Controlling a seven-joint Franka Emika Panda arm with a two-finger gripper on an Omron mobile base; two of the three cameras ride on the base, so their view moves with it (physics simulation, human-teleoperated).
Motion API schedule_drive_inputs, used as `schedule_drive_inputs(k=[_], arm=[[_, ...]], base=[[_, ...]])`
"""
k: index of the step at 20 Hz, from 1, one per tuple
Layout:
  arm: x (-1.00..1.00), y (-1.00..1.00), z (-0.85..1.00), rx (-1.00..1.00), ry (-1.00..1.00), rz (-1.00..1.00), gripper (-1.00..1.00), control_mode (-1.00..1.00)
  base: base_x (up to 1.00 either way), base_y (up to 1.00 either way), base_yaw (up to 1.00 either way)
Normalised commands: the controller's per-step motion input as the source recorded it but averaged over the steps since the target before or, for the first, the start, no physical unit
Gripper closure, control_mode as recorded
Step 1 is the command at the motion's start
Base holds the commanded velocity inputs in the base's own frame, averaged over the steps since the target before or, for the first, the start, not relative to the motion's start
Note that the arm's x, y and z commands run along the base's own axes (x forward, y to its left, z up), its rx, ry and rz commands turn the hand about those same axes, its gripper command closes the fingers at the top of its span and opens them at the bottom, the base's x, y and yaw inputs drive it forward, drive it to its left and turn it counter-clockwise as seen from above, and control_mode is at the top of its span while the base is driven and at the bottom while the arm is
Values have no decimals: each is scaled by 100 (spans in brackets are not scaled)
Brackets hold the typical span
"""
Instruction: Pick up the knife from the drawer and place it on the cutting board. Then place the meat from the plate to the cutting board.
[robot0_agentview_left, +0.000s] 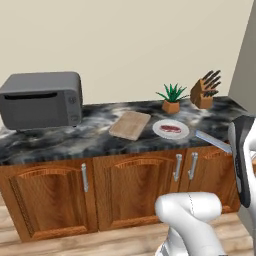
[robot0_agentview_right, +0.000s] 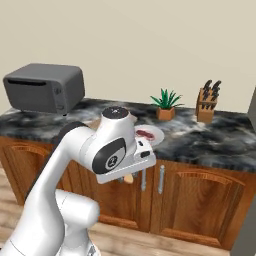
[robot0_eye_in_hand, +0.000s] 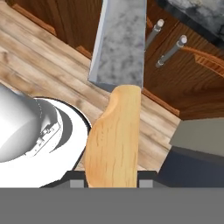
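My gripper (robot0_eye_in_hand: 111, 181) is shut on the knife's orange-tan handle (robot0_eye_in_hand: 114, 131), and the bluish-silver blade (robot0_eye_in_hand: 120, 41) points away from the hand, over the floor and cabinet fronts. In the left base view the blade (robot0_agentview_left: 212, 140) juts out at the counter's front edge, beside my arm at the right. The handle's end (robot0_agentview_right: 129, 178) peeks out under the hand in the right base view. The light tan cutting board (robot0_agentview_left: 130, 125) lies on the counter, left of the white plate (robot0_agentview_left: 183, 134). The dark red meat (robot0_agentview_left: 171, 129) rests on the plate (robot0_agentview_right: 158, 135). The drawer is out of view.
A grey microwave (robot0_agentview_left: 42, 100) stands at the counter's left. A potted plant (robot0_agentview_left: 171, 98) and a wooden knife block (robot0_agentview_left: 204, 91) sit at the back right. Reddish-brown cabinet doors with silver handles (robot0_agentview_left: 177, 167) run below the counter, above a wooden floor (robot0_eye_in_hand: 39, 57).
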Motion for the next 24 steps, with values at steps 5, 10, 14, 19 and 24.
schedule_drive_inputs(k=[5,10,14,19,24], arm=[[0,0,0,0,0,0,100,100],[0,0,0,0,0,0,100,100],[0,0,0,0,0,0,100,100],[0,0,0,0,0,0,100,100],[0,0,0,0,0,0,100,100]], base=[[56,-24,-4],[59,-23,-6],[53,-28,-8],[49,-26,-7],[55,-17,-3]])
